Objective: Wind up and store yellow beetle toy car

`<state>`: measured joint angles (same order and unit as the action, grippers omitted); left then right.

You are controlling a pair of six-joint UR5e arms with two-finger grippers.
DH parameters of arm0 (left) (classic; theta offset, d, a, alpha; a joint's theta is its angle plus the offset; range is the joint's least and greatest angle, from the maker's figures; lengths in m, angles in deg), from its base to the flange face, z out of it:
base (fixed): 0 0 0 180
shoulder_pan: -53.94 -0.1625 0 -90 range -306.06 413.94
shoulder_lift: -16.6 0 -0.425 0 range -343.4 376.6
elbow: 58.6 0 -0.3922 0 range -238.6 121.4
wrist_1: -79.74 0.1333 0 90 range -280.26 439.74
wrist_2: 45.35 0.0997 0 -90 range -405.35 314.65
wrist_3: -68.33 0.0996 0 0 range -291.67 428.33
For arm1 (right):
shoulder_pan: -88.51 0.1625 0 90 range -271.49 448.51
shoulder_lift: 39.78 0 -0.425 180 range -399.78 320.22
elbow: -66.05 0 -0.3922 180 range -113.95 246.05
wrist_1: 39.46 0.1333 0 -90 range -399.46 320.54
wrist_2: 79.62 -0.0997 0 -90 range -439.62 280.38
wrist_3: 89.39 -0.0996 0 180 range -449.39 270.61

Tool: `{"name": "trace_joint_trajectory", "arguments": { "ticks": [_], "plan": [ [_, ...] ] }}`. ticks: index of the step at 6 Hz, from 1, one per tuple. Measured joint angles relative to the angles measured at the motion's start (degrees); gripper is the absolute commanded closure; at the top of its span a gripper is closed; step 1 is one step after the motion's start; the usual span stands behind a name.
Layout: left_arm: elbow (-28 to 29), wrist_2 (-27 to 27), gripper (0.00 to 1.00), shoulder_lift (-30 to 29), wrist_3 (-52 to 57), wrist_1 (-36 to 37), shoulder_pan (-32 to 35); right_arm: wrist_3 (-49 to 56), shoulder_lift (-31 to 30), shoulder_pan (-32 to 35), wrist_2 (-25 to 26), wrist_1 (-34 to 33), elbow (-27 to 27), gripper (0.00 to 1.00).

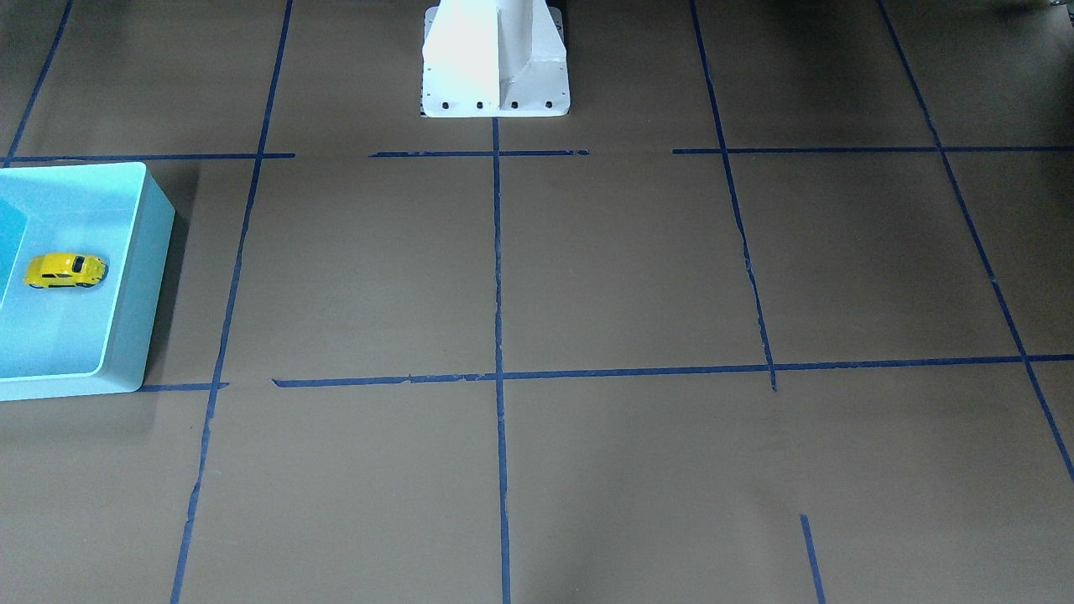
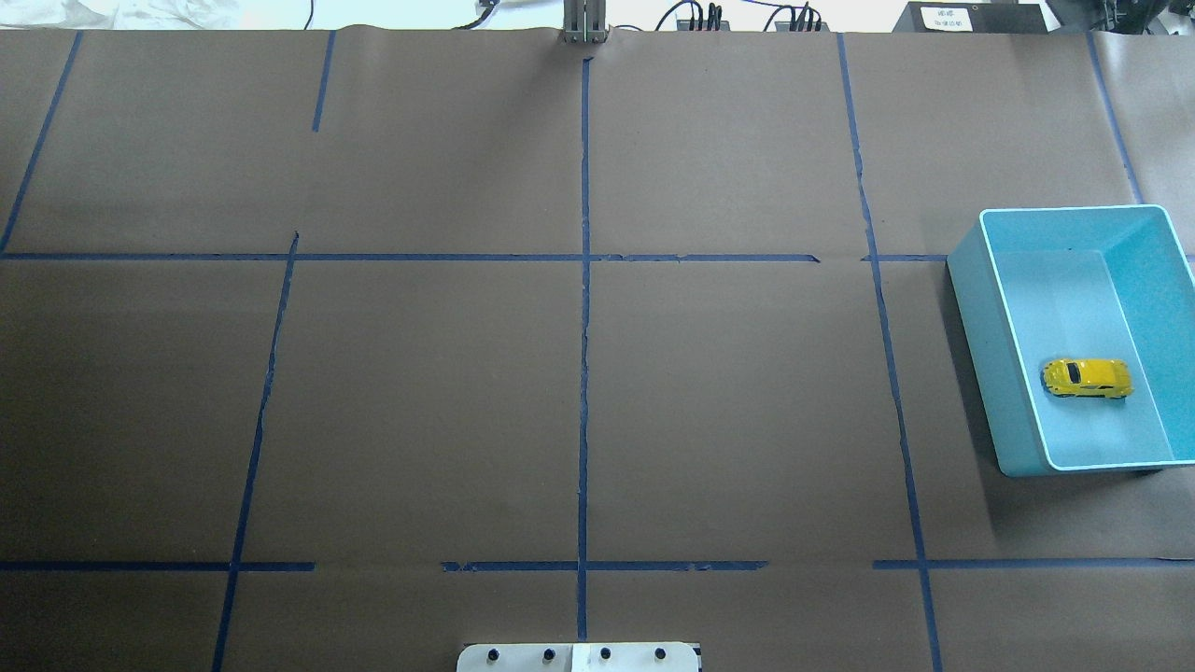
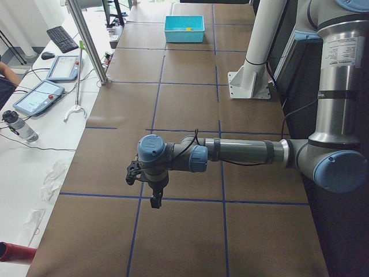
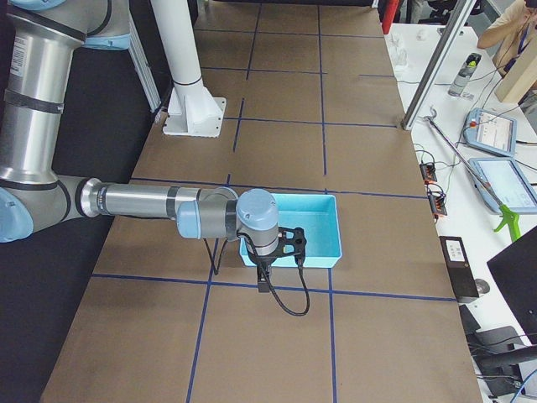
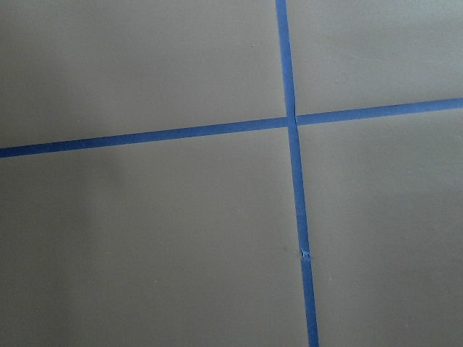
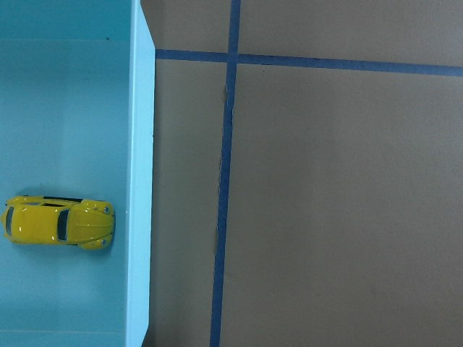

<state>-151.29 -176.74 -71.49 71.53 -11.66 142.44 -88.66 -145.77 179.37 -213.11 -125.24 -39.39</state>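
Pointing straight down, the left gripper (image 3: 155,201) shows only in a side view as a small dark shape, and I cannot tell whether its jaws are spread or pressed together. The same holds for the right gripper (image 4: 263,284), a black tip under a round blue-capped wrist joint, its jaws unreadable. The left gripper hangs above bare table near a crossing of tape lines. In its side view, the right gripper overlaps the near long wall of the light blue bin (image 2: 999,373). That bin is a smooth, glossy plastic box, rectangular with rounded corners, a thin pale rim and plain upright walls. On its flat floor sits the yellow beetle toy car (image 2: 1086,377), upright on small black wheels, its shell rounded and shiny with dark windows. The car lies crosswise with one end close to the wall that faces the table's middle. Matte brown paper (image 2: 420,401) covers the tabletop, slightly creased and marked into large squares by strips of blue tape (image 2: 583,373), some broken or frayed. A white pedestal (image 1: 495,59) with a bolted flat base stands at the robot's edge.
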Motion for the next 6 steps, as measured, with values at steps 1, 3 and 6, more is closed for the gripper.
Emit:
{"name": "trace_joint_trajectory", "arguments": {
  "ticks": [1,3,6],
  "plan": [
    [0.0,0.0,0.00,0.0,0.0,0.0,0.0,0.0,0.0,0.2,-0.1,0.0,0.0,0.00],
    [0.0,0.1,0.00,0.0,0.0,0.0,0.0,0.1,-0.1,0.4,-0.2,-0.1,0.0,0.00],
    [0.0,0.1,0.00,0.0,0.0,0.0,0.0,0.1,-0.1,0.6,-0.2,-0.1,0.0,0.00]
  ]
}}
